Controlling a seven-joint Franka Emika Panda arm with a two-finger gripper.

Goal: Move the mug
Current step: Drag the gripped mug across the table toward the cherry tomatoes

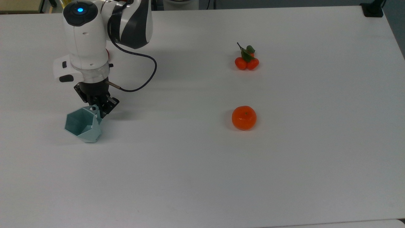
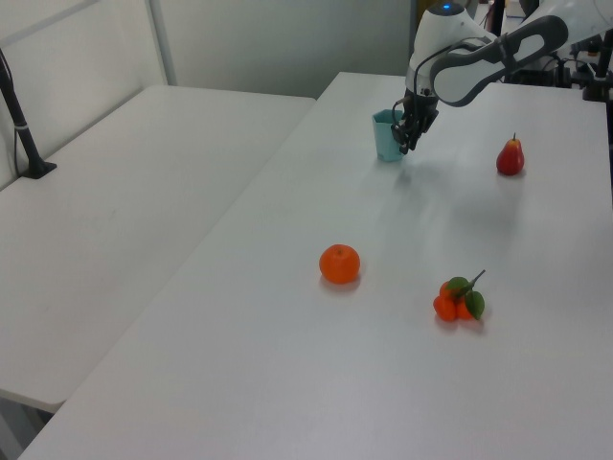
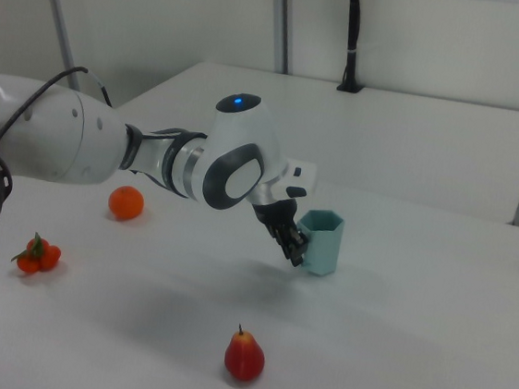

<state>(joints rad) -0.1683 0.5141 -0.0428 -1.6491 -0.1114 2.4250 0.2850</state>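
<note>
Mug [image 1: 83, 124] at bench [image 1: 284, 177] 9 o'clock edge in top view. Gripper [image 1: 96, 107] pinches its handle. Your risk: thin handle slips, mug twists or tips when lifted.

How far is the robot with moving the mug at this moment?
Done: the gripper has reached the teal faceted mug and sits at its flat handle. In hand: the mug looks tipped or nudged toward the top view's left, so the move seems to be just starting. Left: carrying it to a new spot on the white table.
</note>
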